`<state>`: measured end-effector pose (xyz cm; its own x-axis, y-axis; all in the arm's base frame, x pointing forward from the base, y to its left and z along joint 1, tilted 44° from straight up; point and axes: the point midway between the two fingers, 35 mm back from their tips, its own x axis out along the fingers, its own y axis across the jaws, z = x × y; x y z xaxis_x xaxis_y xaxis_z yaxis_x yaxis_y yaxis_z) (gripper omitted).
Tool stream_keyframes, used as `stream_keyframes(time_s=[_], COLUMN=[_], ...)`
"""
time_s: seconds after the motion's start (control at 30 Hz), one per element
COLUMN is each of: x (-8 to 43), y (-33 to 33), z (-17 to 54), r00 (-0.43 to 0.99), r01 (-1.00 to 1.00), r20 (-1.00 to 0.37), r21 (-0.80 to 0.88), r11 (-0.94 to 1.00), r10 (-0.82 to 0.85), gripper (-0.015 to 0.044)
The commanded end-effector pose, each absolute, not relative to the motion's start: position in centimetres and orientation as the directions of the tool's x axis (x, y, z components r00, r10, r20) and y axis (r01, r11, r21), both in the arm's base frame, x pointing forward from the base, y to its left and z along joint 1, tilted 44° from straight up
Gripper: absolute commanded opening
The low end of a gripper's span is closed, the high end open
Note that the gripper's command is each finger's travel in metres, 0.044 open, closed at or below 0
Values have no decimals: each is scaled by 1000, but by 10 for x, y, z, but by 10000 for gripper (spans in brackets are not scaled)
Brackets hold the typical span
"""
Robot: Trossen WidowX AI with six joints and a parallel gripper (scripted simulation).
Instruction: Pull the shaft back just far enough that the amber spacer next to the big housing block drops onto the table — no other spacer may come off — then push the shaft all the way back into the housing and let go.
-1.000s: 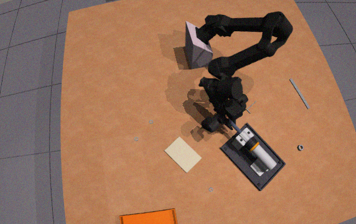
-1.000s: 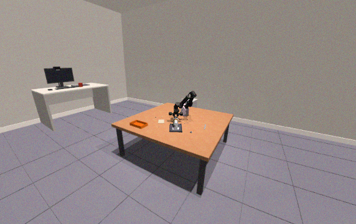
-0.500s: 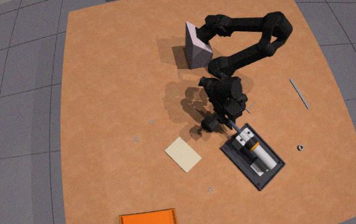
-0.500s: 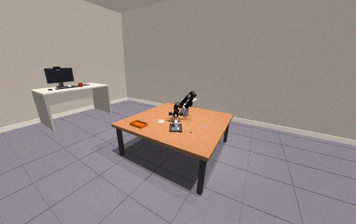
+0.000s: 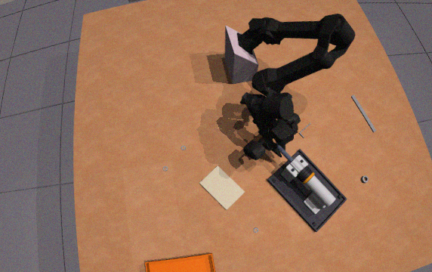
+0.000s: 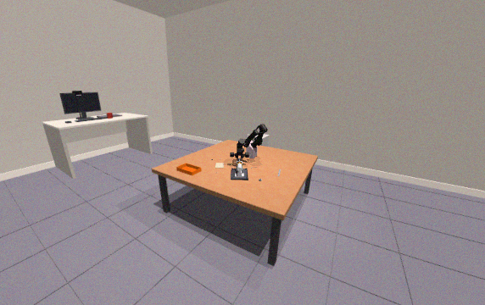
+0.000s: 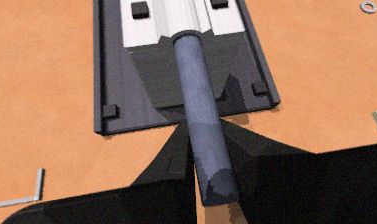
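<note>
The blue-grey shaft (image 5: 285,153) (image 7: 195,75) runs into the near end of a white block (image 5: 294,171) (image 7: 161,22) on a dark tray (image 5: 295,205) (image 7: 116,80). My gripper (image 5: 277,148) (image 7: 198,126) is shut on the shaft near its outer end, just outside the tray's edge. The amber spacer (image 5: 308,177) shows as a ring beyond this block, against the big white rounded housing (image 5: 322,192). A dark ring-like part (image 5: 303,172) sits on its near side. The spacers are out of sight in the wrist view. Any gap between spacer and housing is too small to tell.
A cream card (image 5: 221,188) (image 6: 220,165) lies left of the tray. Small washers (image 5: 183,148) (image 7: 368,7), a nut (image 5: 365,179), a grey bar (image 5: 363,114) and an L-shaped key (image 7: 40,186) lie around. An orange bin (image 5: 180,265) (image 6: 188,169) and a grey wedge block (image 5: 236,66) stand farther off.
</note>
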<state>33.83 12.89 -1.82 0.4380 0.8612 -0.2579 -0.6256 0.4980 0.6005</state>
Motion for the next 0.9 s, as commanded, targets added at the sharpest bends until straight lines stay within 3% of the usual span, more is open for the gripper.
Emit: stream_keyframes(time_s=[0.0, 0.87], x=[336, 334], y=[129, 127], z=[-19, -20], r00=[435, 435], r01=[-627, -627], r20=[-258, -258], r21=[601, 601], r11=[496, 496], r10=[863, 863], gripper=[0, 0])
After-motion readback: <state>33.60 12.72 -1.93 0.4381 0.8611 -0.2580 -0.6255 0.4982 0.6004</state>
